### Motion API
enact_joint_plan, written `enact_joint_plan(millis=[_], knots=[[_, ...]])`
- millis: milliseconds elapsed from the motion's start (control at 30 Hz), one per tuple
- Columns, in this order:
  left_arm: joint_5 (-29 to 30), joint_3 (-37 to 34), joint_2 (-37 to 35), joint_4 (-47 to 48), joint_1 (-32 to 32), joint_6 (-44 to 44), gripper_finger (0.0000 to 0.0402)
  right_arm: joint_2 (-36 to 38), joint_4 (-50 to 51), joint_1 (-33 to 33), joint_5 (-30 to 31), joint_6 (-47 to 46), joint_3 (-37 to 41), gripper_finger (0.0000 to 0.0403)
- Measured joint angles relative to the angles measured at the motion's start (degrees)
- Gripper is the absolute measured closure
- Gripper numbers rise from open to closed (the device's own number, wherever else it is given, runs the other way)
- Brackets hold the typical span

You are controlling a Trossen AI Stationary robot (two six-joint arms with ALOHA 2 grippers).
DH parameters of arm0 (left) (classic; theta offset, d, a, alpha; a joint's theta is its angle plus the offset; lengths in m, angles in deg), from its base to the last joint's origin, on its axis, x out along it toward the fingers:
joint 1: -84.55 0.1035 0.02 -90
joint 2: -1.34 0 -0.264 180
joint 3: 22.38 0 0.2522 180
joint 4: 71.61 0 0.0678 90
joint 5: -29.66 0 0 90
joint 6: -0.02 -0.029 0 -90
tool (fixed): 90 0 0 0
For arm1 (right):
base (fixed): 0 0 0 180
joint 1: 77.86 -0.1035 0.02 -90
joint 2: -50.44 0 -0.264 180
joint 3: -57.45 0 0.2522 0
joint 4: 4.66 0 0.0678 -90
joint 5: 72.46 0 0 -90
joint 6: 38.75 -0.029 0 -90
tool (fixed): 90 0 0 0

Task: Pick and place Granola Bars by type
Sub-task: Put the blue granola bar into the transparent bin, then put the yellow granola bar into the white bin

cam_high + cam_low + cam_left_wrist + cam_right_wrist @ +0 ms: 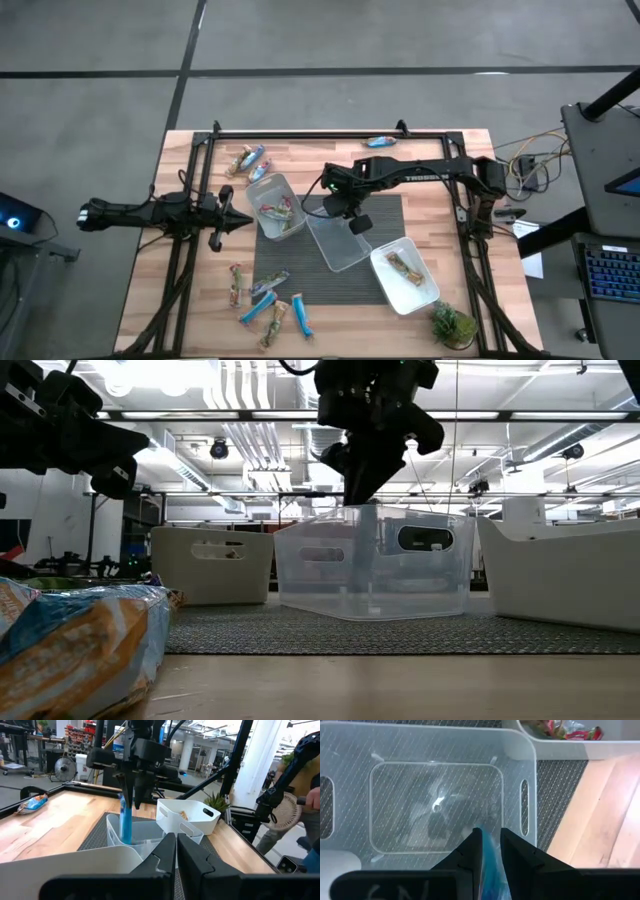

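My right gripper [357, 222] hangs over the empty middle clear tub [335, 258], shut on a bright blue granola bar [125, 822] whose lower end dips inside the tub. My left gripper [238, 222] waits shut at the table's left, next to the left tub [262, 188], which holds tan bars with red-green print. The right tub [425, 297] holds tan bars. More granola bars lie loose near the near-left corner [265, 300], at the far left [248, 160], and one blue bar [380, 141] lies by the far edge. My right gripper pinches the blue bar by its upper end [490, 857] between the two fingers [470, 850], coming from above and pointing down. The bar hangs upright below the fingers, lifted clear, its lower end [125, 837] inside the middle tub above the floor.
Three tubs sit side by side on a dark mat [385, 212] in the table's middle. A small green plant [452, 322] stands at the near-right corner. A black frame rail [320, 133] runs along the far edge. A person [305, 805] is beyond the table.
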Motion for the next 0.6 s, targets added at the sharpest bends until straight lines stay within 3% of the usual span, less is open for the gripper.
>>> enact_joint_plan(millis=[600], knots=[[0.0, 0.02, 0.02, 0.01, -0.01, -0.01, 0.0401, 0.09, -1.48, 0.02, -0.5, -0.85, 0.01, 0.0344]])
